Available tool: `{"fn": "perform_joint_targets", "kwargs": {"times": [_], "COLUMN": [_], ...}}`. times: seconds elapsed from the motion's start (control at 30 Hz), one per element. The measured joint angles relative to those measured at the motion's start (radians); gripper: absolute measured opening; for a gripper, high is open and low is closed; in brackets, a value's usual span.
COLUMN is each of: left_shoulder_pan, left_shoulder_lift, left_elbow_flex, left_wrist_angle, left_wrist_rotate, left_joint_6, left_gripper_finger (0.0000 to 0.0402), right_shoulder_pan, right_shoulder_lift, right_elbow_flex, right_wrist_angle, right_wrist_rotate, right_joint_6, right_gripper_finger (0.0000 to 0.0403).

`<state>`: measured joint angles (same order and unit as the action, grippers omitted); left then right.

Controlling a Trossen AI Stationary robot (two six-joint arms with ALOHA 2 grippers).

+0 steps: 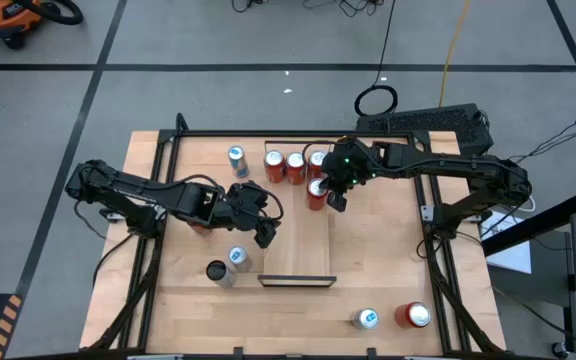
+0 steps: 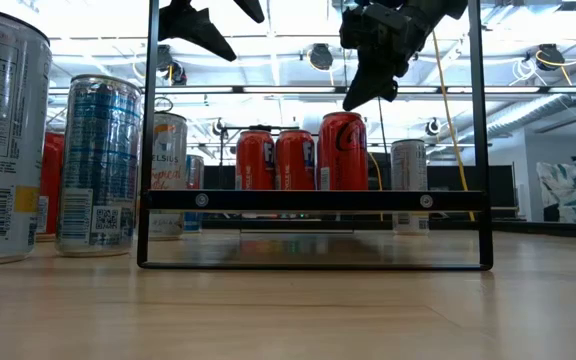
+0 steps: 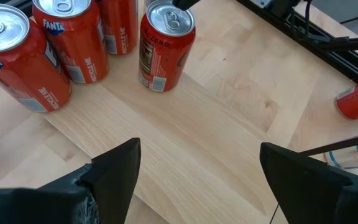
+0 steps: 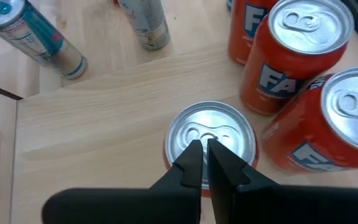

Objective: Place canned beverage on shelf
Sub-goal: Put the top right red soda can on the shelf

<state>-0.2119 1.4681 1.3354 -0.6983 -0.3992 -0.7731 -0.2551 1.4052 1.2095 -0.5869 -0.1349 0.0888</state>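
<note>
Right wrist view: fingers pressed together just above the red can's lid, the can already standing on the shelf

The right gripper [image 4: 205, 163] hangs over the top of the red can [image 4: 211, 140], its jaws closed on nothing, and I cannot tell whether the tips touch the lid. In the high view that can [image 1: 316, 193] stands upright on the shelf [image 1: 298, 250] at about 1 o'clock on the board, just beside the row of orange Fanta cans [image 1: 295, 166] at 12 o'clock. The risk, as I judge it, is a sideways drag: if the closed tips snag the pull tab or rim while the arm draws off, the can could tip into its neighbours, so a straight lift looks safest. The left gripper [image 1: 252, 212] waits at 9 o'clock of the shelf, jaws spread wide and empty; swinging in, it could knock the can
</note>
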Motion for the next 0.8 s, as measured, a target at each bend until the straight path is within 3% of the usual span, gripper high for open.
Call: {"fn": "perform_joint_targets", "kwargs": {"times": [0.8], "left_shoulder_pan": [0.0], "left_shoulder_lift": [0.0], "left_elbow_flex": [0.0], "left_wrist_angle": [0.0], "left_wrist_rotate": [-0.003], "left_joint_6": [0.005], "left_gripper_finger": [0.0328], "right_shoulder_pan": [-0.008], "right_shoulder_lift": [0.031], "right_elbow_flex": [0.002], "right_wrist_angle": [-0.011], "right_wrist_rotate": [0.032], "right_joint_6": [0.003], "right_gripper_finger": [0.0]}}
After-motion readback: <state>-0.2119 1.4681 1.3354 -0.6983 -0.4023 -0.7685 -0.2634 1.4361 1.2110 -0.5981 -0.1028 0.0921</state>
